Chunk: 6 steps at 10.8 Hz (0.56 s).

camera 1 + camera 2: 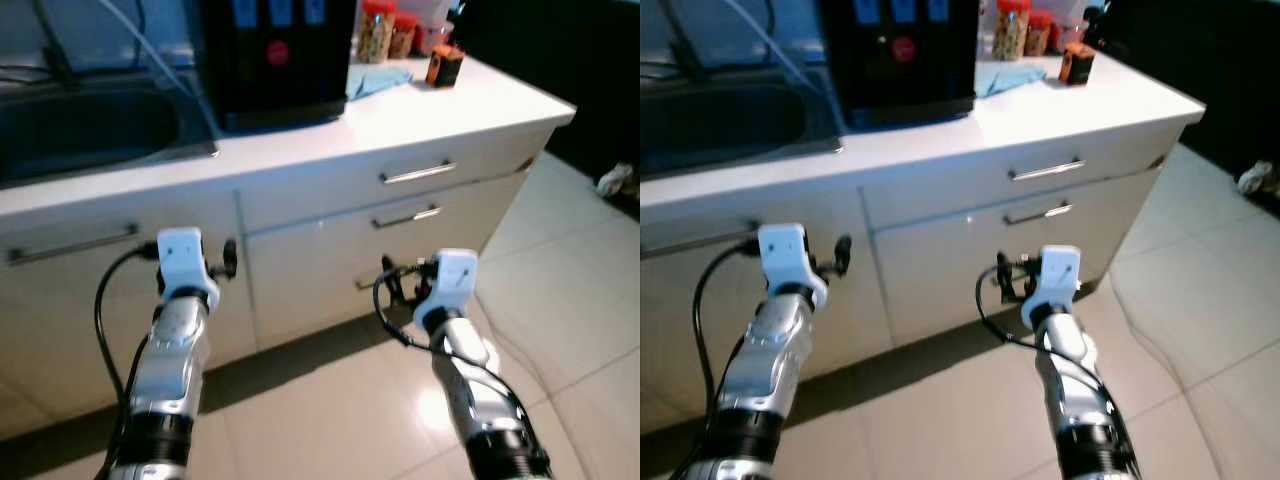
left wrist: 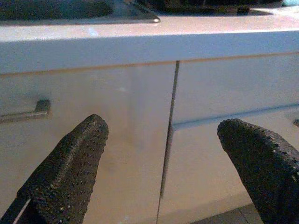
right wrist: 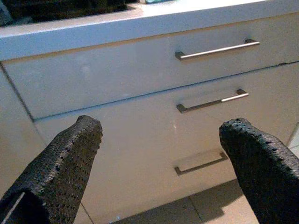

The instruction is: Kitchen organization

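Nothing organized yet: left gripper (image 2: 161,154) and right gripper (image 3: 161,154) jaws apart, empty, facing closed drawers (image 3: 140,140); jars (image 1: 377,30) sat untouched on surface (image 1: 470,100) beyond jaws

A home kitchen: white counter (image 1: 440,110), steel sink (image 1: 90,130), drawers (image 1: 400,195), food jars (image 1: 377,30).

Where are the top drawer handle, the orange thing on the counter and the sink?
Top drawer handle (image 1: 417,173), left eye view, middle of bar.
Orange thing (image 1: 444,66), left eye view, its front.
Sink (image 1: 90,125), left eye view, basin.
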Available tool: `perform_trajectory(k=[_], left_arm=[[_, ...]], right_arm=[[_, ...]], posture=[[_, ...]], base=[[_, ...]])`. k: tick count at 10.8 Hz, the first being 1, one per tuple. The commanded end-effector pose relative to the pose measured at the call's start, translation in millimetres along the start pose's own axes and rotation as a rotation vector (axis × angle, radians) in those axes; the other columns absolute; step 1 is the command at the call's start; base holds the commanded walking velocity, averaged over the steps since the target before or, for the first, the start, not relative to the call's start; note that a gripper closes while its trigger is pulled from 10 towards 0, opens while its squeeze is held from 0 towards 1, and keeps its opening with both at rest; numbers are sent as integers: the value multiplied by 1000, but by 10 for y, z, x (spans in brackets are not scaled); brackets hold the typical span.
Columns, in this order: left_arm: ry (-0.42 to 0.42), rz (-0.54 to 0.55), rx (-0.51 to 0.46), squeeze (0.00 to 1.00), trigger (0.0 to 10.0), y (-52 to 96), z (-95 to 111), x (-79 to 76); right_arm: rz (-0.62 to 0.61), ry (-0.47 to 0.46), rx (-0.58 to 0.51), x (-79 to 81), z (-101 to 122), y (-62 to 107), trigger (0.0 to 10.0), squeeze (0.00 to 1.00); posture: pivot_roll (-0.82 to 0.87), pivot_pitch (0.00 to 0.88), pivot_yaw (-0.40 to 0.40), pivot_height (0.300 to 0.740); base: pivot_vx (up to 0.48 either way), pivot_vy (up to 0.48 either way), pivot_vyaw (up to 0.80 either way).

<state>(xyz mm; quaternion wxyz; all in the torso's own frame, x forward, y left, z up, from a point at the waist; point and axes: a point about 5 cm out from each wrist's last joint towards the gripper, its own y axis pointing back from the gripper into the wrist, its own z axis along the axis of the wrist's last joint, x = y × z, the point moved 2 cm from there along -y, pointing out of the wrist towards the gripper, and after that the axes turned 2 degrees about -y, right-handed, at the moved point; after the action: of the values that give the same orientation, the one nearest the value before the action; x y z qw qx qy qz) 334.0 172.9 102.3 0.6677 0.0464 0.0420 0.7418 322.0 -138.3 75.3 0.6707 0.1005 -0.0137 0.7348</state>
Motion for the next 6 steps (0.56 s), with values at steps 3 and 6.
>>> perform_trajectory(k=[3,6], left_arm=[[-16,26,-1,0,10000,18,-6,32],[-25,21,-17,0,10000,24,12,20]], right_arm=[[8,103,3,-42,-4,78,10000,0],[36,44,-32,-13,38,91,10000,0]], posture=[[-20,23,-17,740],[-20,24,-16,740]], base=[[0,366,0],[0,0,267]])
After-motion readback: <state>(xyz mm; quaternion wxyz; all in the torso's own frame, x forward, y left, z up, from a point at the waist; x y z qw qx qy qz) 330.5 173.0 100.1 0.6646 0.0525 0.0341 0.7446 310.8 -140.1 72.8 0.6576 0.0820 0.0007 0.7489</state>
